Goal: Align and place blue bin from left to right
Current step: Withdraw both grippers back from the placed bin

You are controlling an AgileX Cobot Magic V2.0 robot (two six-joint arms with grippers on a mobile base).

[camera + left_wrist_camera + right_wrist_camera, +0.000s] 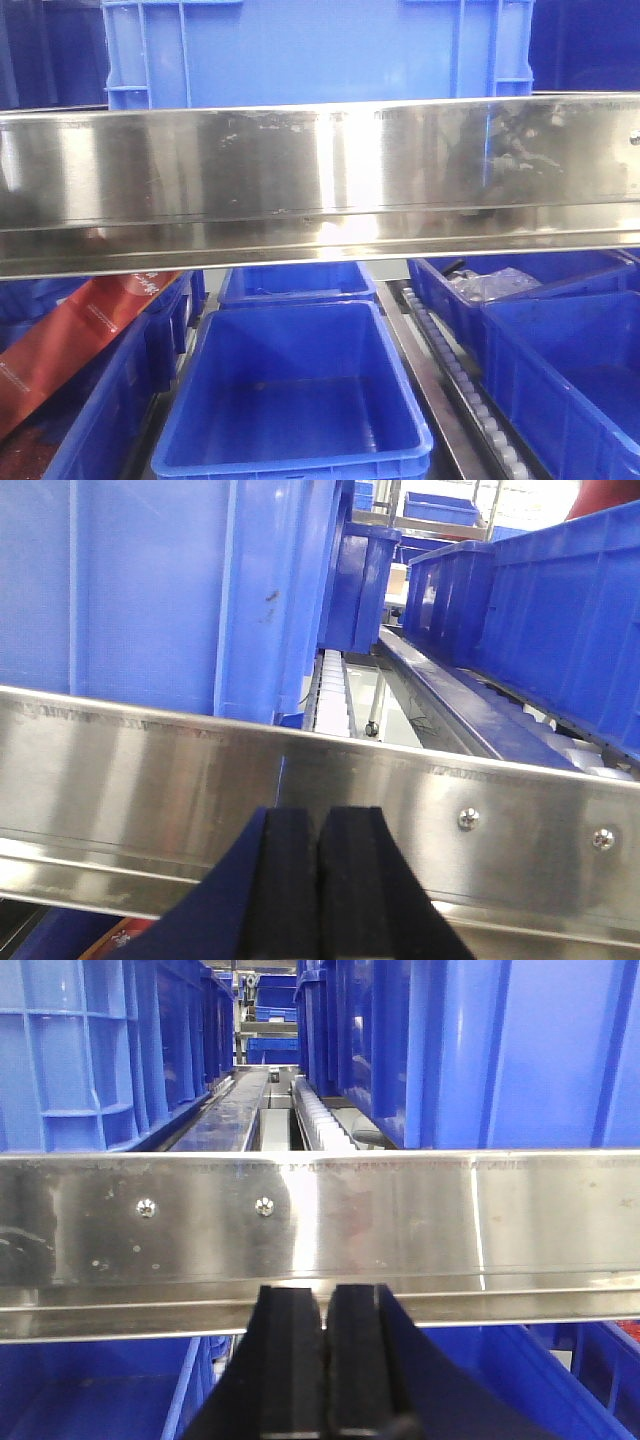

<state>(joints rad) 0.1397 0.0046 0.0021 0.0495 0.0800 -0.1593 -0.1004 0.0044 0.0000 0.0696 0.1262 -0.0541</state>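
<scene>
The blue bin, a medium-blue ribbed crate, stands on the upper shelf behind a steel rail in the front view. No gripper shows in that view. In the left wrist view a ribbed blue bin wall rises at the left behind the rail. My left gripper is shut just below the rail, pads together with nothing between them. In the right wrist view my right gripper is likewise shut and empty under the rail, with a blue bin wall behind on the right.
Darker smooth blue bins sit on the lower level, beside a roller track and a red package. More ribbed crates stand at the right of the left wrist view and at the left of the right wrist view, with roller lanes between.
</scene>
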